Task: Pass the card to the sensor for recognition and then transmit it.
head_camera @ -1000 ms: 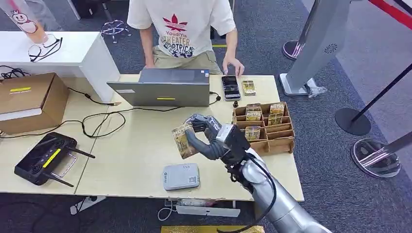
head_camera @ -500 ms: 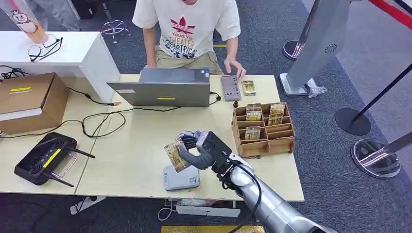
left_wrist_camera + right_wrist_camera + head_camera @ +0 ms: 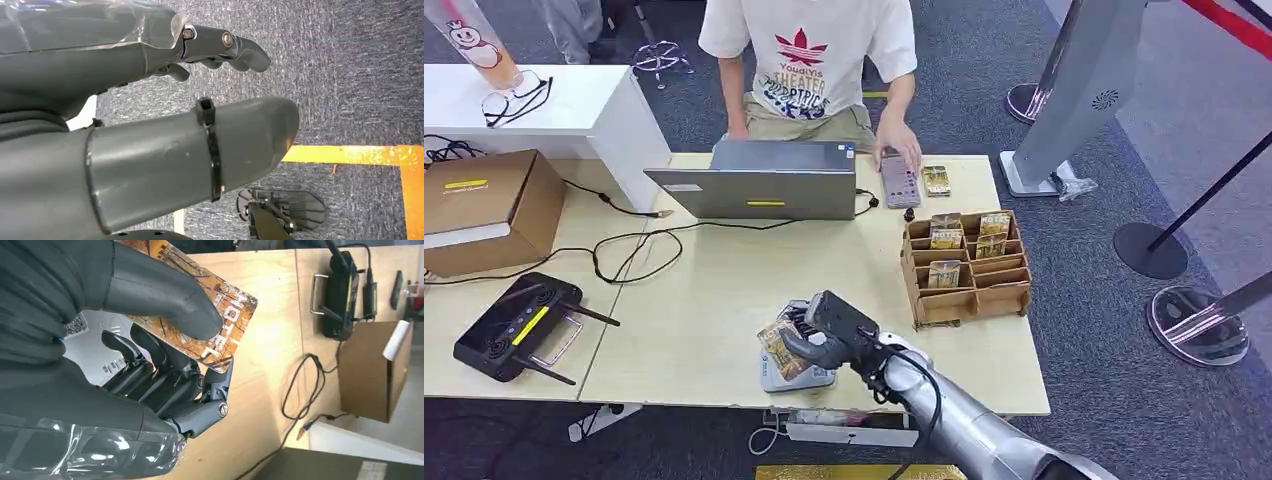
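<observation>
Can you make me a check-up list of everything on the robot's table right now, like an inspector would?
Surface: pale wooden table, two tops pushed together.
Job's things: brown card with MOTEL printed on it, held over the grey sensor pad near the front edge; I cannot tell if they touch. Card rack holds more cards.
Clutter: laptop, cardboard box, black controller, phone under a person's hand, loose card.
Hands: right hand pinches the card; left hand hangs over carpet, holding nothing.
Cables: black cable loops across the table; power strip beneath the front edge.
Surroundings: blue carpet, barrier stands, white counter.
</observation>
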Motion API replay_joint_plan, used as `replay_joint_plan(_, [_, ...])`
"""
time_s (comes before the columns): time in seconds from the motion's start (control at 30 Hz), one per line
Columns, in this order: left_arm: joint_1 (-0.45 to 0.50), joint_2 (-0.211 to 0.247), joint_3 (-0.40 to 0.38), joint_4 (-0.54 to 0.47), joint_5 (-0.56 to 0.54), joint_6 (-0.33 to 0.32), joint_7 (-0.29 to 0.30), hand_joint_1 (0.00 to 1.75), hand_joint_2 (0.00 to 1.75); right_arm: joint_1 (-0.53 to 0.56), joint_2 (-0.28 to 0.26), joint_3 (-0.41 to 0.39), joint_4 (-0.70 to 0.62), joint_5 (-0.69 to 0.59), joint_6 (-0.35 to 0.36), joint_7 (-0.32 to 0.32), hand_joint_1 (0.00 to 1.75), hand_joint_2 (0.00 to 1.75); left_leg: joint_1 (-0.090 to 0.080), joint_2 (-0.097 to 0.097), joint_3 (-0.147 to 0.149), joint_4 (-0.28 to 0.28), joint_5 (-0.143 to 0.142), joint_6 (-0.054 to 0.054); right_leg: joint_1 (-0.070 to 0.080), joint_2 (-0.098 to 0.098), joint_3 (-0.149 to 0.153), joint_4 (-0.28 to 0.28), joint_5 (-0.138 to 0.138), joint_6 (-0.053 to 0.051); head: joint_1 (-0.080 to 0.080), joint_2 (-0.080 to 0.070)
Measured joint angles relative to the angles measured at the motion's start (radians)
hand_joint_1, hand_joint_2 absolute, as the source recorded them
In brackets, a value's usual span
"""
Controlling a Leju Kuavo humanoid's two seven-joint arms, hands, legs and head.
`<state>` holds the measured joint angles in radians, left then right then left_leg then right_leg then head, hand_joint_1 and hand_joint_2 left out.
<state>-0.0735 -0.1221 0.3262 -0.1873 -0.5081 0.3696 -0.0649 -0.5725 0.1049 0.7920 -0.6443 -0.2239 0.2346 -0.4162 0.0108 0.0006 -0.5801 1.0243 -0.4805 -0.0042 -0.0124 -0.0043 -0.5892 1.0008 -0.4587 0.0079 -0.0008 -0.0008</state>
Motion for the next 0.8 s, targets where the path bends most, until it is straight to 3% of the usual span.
replay_joint_plan(0.8, [0.006, 0.011, 0.0, 0.0, 0.003, -0.005, -0.009, 0.0, 0.0, -0.082, 0.055, 0.051, 0.204, 0.0, -0.004, 0.039, 1.75, 1.75, 0.0, 0.0, 0.0, 0.0, 0.0, 0.0, 0.0, 0.0, 0.0, 0.0, 0.0, 0.0, 0.0, 0.0])
